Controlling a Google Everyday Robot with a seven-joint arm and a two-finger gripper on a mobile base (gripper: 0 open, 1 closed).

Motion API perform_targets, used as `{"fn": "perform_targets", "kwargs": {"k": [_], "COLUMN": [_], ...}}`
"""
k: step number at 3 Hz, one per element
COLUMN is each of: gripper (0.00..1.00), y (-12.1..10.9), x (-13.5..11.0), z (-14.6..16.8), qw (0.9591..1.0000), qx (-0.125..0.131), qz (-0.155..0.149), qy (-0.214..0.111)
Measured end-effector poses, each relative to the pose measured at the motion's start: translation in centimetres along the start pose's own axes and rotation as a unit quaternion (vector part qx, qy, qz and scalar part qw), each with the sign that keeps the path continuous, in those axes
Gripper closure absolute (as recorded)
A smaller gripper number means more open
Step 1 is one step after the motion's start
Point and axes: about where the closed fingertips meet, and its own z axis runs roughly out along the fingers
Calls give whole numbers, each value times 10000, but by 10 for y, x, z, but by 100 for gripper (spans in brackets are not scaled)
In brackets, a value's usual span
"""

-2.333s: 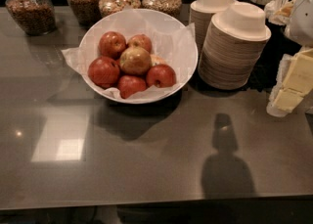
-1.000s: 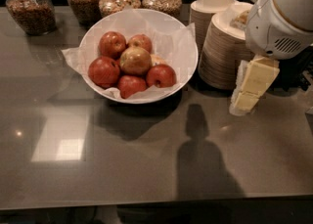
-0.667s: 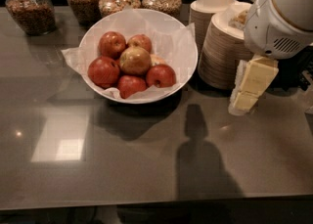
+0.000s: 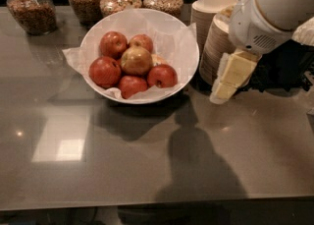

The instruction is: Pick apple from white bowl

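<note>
The apple (image 4: 136,60), yellow-green with a reddish-orange blush, sits on top in the middle of the white bowl (image 4: 182,37), among several darker red apples (image 4: 104,71). The bowl is lined with white crinkled paper and stands on the grey counter at the back centre. My gripper (image 4: 226,80), cream-coloured under the white arm (image 4: 274,8), hangs well above the counter just right of the bowl's rim. It is apart from the bowl and holds nothing that I can see.
Several glass jars of nuts and grains (image 4: 32,10) line the back edge behind the bowl. Two stacks of small cream disposable bowls (image 4: 215,17) stand right of the bowl, close behind my gripper. The counter's front edge (image 4: 147,202) runs along the bottom.
My arm has come in from the right edge and moved left, bringing the gripper from the far right to just beside the bowl. Its shadow on the counter has shifted left. The apples have not moved.
</note>
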Motion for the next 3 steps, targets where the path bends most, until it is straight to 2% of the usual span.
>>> {"fn": "perform_targets", "kwargs": {"k": [1,2,3], "gripper": [0,0,0], "y": [-10,-11,-25], "x": [-53,-53,-73], "z": [21,21,32], "qw": [9986,9984,9952], "qx": [246,285,445], "qz": [-212,-190,-183], "qy": [-419,-458,-852]}}
